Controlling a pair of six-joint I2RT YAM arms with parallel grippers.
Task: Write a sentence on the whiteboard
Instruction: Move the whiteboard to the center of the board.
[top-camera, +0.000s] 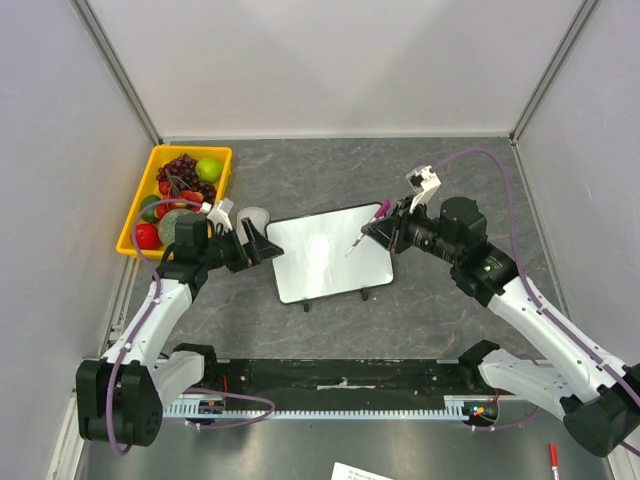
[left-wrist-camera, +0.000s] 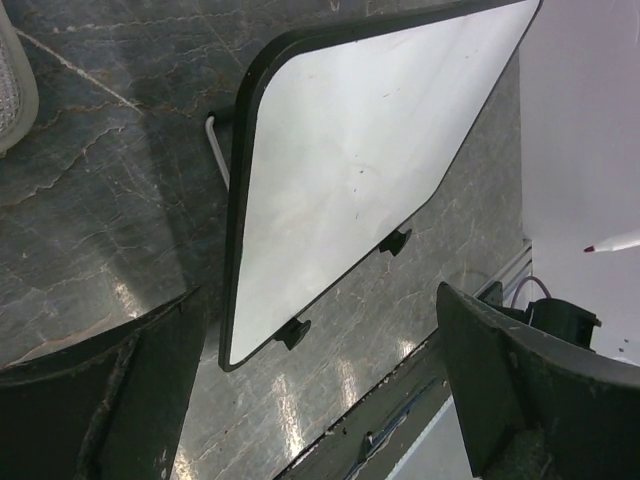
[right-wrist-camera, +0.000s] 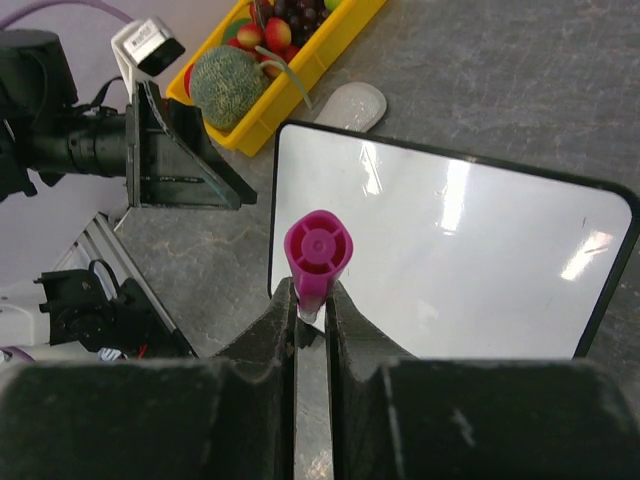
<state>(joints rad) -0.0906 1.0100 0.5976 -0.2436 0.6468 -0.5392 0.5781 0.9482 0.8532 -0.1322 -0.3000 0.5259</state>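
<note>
This whiteboard (top-camera: 330, 252) looks light, slick, likely to skid; brace its left edge, where the left gripper (top-camera: 268, 243) gapes wide. The right gripper (right-wrist-camera: 312, 318) is clamped on the pink marker (right-wrist-camera: 319, 258).

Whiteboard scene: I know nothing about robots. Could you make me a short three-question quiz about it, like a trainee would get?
1. True or false: the small white black-framed whiteboard already carries a written sentence.
2. Which one grips the magenta-capped white marker? A) left pincer B) right pincer C) neither
3. What fills the yellow plastic bin at the table's left?

Key:
1. False. The board shows no words.
2. B. Its jaws are shut on the marker, while the other pincer stands open.
3. Assorted fruit, including grapes and a green apple.
</note>
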